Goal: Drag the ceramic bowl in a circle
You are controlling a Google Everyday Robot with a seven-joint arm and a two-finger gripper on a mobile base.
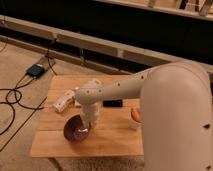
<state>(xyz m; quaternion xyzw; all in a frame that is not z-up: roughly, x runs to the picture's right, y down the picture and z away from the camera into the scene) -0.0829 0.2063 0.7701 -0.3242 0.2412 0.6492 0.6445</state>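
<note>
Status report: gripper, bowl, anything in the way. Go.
Gripper at rim of ceramic bowl. Bowl upright, front-left on wooden table. White cup to one side, black object behind, both apart from it.

Arm (155, 95): smooth off-white rounded shells; bulky near segment, slimmer forearm with small dark dots, rounded wrist joint; gripper (86, 125) at ceramic bowl (71, 133) right rim
</note>
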